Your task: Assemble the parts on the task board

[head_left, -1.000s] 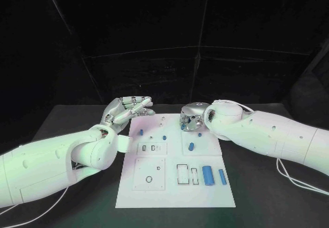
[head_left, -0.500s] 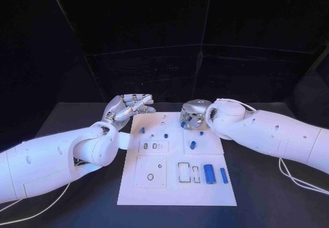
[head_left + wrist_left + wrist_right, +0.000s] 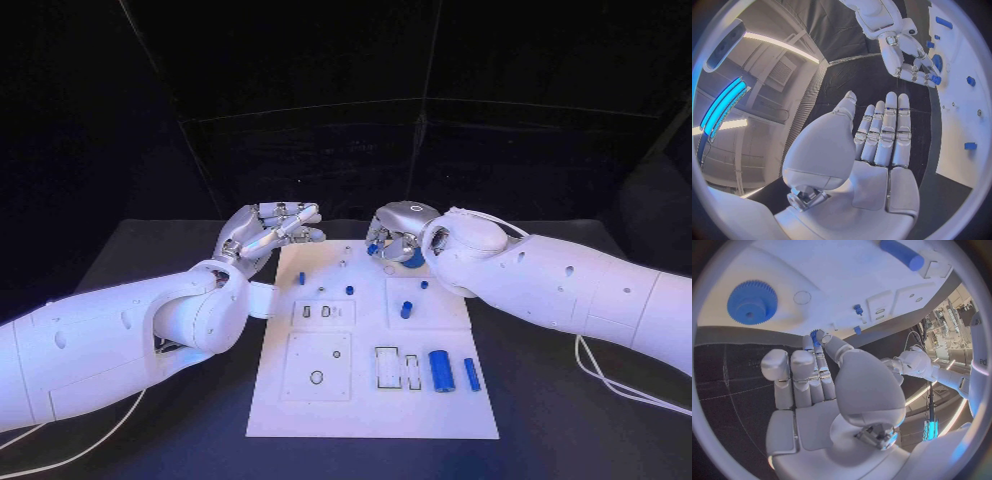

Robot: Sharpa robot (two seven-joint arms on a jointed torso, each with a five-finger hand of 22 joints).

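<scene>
Blue part (image 3: 814, 334) pinched in right hand (image 3: 397, 236) fingertips above task board (image 3: 368, 400); left hand (image 3: 267, 230) beside it, fingers apart, holding nothing.

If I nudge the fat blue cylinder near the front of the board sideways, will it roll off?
Likely it rolls: the fat blue cylinder lies on its side on the flat task board. It would probably bump the thinner blue cylinder lying just beside it first. It looks rigid and smooth, so it may slip in a loose grasp.

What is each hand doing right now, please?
Left hand: open, fingers straight, holding nothing.
Right hand: pinching a small blue part at its fingertips.
</scene>
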